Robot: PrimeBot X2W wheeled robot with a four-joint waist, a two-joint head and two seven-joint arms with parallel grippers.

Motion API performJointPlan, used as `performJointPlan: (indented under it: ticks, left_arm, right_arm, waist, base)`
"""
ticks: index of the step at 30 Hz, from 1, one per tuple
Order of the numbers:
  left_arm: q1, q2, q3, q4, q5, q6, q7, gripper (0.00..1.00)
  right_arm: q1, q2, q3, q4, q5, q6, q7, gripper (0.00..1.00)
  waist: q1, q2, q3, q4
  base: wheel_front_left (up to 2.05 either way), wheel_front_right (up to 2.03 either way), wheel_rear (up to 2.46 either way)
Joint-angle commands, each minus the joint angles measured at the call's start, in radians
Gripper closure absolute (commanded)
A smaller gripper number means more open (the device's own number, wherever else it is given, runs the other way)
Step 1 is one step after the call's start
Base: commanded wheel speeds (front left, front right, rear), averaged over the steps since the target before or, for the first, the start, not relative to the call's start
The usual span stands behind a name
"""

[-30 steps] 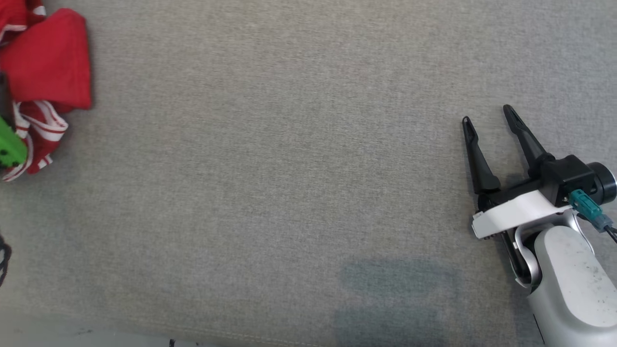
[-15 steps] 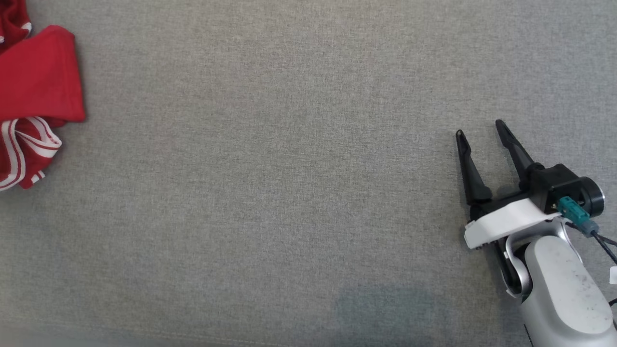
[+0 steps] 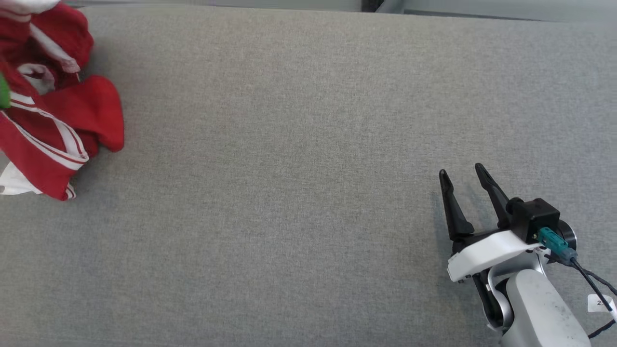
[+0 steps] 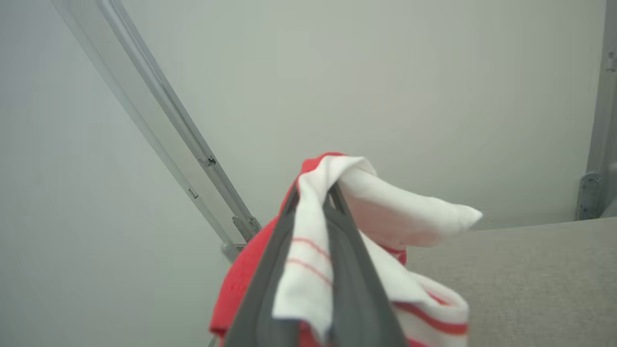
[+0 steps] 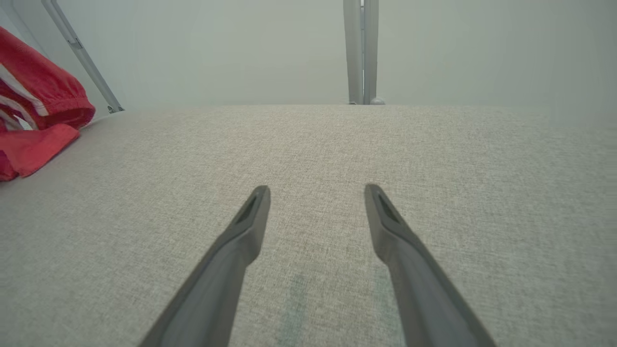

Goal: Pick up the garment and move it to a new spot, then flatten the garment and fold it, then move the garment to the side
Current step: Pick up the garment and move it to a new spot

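We see the garment, red with white stripes and white patches, bunched in the upper left of the head view, running off the left edge of the frame. In the left wrist view the left gripper has its two dark fingers pressed together on a white, red-striped fold of the garment, which spills over and around them at the bottom centre of the frame. In the right wrist view the garment sits at the far left, its lowest red fold lying on the grey fabric surface. That grey fabric surface spreads across the head view, and at its lower right we find the right gripper, fingers spread wide and holding nothing, well apart from the garment. The right wrist view shows the right gripper the same way, low over the cloth, with a metal post against the pale wall at top centre
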Motion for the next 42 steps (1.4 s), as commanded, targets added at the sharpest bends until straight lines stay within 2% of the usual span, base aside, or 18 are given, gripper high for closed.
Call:
performJointPlan:
  ticks: [1,9,14,18,23,27,32,33,34,35,37,42]
  left_arm:
    - [0.004,-0.011,-0.004,-0.021,0.005,-0.006,-0.009,1.00]
    - [0.104,-0.141,-0.039,-0.352,-0.002,-0.030,-0.008,1.00]
    - [0.188,-0.260,-0.091,-0.540,-0.007,-0.034,-0.008,1.00]
    - [0.244,-0.358,-0.118,-0.638,-0.012,-0.031,-0.008,1.00]
    - [0.333,-0.441,-0.145,-0.683,-0.017,-0.045,-0.007,1.00]
    - [0.417,-0.460,-0.163,-0.612,-0.004,-0.052,-0.007,1.00]
    - [0.526,-0.456,-0.124,-0.518,0.032,-0.055,-0.007,1.00]
    - [0.558,-0.453,-0.115,-0.496,0.038,-0.057,-0.006,0.96]
    - [0.587,-0.451,-0.102,-0.482,0.044,-0.058,-0.006,0.69]
    - [0.611,-0.451,-0.081,-0.475,0.047,-0.058,-0.006,0.00]
    - [0.672,-0.447,-0.041,-0.455,0.054,-0.055,-0.006,0.00]
    - [0.832,-0.447,0.094,-0.499,0.096,-0.016,-0.006,0.00]
  right_arm:
    - [0.020,0.007,-0.003,0.002,0.006,-0.001,-0.001,0.00]
    - [0.049,0.029,-0.018,0.002,0.011,-0.001,-0.001,0.00]
    - [0.055,0.036,-0.033,0.001,0.017,-0.001,-0.001,0.00]
    - [0.054,0.038,-0.039,0.000,0.019,-0.001,-0.001,0.00]
    - [0.054,0.041,-0.047,-0.003,0.022,-0.001,-0.001,0.00]
    - [0.043,0.043,-0.044,0.000,0.022,-0.001,-0.001,0.00]
    - [0.036,0.044,-0.048,0.000,0.022,-0.001,-0.001,0.00]
    - [0.037,0.045,-0.048,0.003,0.021,-0.001,-0.001,0.00]
    - [0.038,0.044,-0.046,0.005,0.020,-0.001,-0.001,0.00]
    - [0.040,0.045,-0.043,0.006,0.017,-0.001,-0.001,0.00]
    - [0.048,0.045,-0.039,0.010,0.015,-0.001,-0.001,0.00]
    - [0.074,0.045,-0.035,0.015,0.020,-0.001,-0.001,0.00]
  waist:
    - [0.0000,0.0000,-0.065,-0.026]
    - [0.0000,0.0000,-0.133,-0.119]
    - [0.0000,0.0000,-0.147,-0.186]
    - [0.0000,0.0000,-0.146,-0.232]
    - [0.0000,0.0000,-0.133,-0.267]
    - [0.0000,0.0000,-0.119,-0.279]
    - [0.0000,0.0000,-0.111,-0.274]
    - [0.0000,0.0000,-0.115,-0.271]
    - [0.0000,0.0000,-0.120,-0.269]
    - [0.0000,0.0000,-0.127,-0.266]
    - [0.0000,0.0000,-0.144,-0.263]
    - [0.0000,0.0000,-0.194,-0.250]
  base:
    - [0.00,0.00,0.00]
    - [0.00,0.00,0.00]
    - [0.00,0.00,0.00]
    - [0.00,0.00,0.00]
    - [0.00,0.00,0.00]
    - [0.00,0.00,0.00]
    - [0.00,0.00,0.00]
    - [0.00,0.00,0.00]
    - [0.00,0.00,0.00]
    - [0.00,0.00,0.00]
    - [0.00,0.00,0.00]
    - [0.00,0.00,0.00]
